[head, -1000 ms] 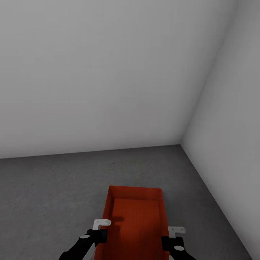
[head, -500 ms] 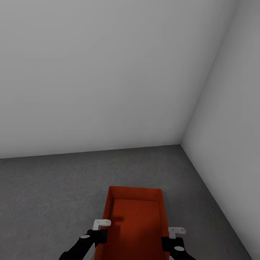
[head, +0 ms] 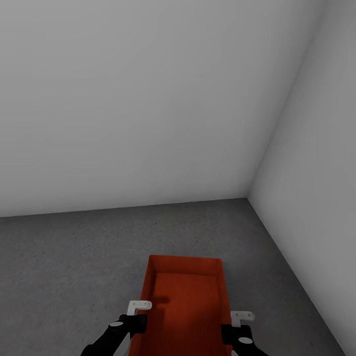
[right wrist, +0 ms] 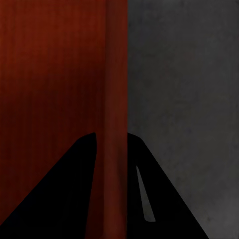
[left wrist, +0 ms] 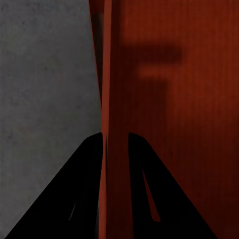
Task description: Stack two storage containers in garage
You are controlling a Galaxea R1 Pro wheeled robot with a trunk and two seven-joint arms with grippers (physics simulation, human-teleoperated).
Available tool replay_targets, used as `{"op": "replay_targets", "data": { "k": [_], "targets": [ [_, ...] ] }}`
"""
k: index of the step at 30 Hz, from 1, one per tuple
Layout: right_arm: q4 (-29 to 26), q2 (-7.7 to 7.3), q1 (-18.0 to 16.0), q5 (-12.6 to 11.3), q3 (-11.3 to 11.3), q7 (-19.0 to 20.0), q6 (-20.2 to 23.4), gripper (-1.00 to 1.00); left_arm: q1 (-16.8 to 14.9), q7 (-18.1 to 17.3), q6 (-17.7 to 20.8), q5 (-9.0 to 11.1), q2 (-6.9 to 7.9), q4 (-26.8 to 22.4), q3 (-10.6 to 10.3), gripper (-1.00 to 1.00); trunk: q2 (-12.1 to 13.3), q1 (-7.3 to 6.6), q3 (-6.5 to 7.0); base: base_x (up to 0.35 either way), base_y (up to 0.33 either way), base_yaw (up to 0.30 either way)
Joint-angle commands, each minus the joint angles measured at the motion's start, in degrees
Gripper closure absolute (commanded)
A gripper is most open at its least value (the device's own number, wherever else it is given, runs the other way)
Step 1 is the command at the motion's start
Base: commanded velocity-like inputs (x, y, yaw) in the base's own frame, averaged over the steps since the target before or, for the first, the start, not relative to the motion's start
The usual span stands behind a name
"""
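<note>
So we've got one orange-red storage container (head: 185,301) held out in front of us over the dark grey garage floor (head: 74,257), near the corner where the two plain white walls (head: 148,99) meet. Our left claw (left wrist: 115,137) is pinched on its left side wall, one finger inside and one outside. The right claw (right wrist: 110,135) is clamped the same way on the right wall.

head: high, facing corner | wrists: close — share container (head: 185,301) walls
</note>
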Motion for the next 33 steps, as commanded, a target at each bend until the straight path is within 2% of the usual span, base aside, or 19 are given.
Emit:
{"op": "replay_targets", "data": {
  "k": [1, 8, 22, 31, 33],
  "targets": [
    [0.0, -1.01, 0.0, 0.0, 0.2, -0.8, -0.2, 1.00, 0.0, 0.9, 0.4, -0.9, 0.07, -0.1, 1.0, 1.00, 0.0, 0.00, -0.04, 0.000, 0.000, 0.000],
    [0.0, -1.01, 0.0, 0.0, 0.2, -0.7, -0.2, 1.00, 0.0, 0.9, 0.4, -0.8, 0.07, -0.2, 1.0, 1.00, 0.0, 0.00, -0.04, 0.000, 0.000, 0.000],
    [0.0, -1.01, 0.0, 0.0, 0.2, -0.7, -0.2, 1.00, 0.0, 0.9, 0.4, -0.8, 0.07, -0.2, 1.1, 1.00, -5.6, 3.07, -2.55, 0.000, 0.000, 0.000],
    [0.0, -1.01, 0.0, 0.0, 0.2, -0.7, -0.2, 1.00, 0.0, 0.9, 0.4, -0.8, 0.07, -0.2, 1.1, 1.00, -5.6, 3.07, -2.55, 0.000, 0.000, 0.000],
    [0.0, -1.01, 0.0, 0.0, 0.2, -0.7, -0.2, 1.00, 0.0, 0.9, 0.4, -0.8, 0.07, -0.2, 1.1, 1.00, -6.4, 3.51, -2.91, 0.000, 0.000, 0.000]
  ]
}}
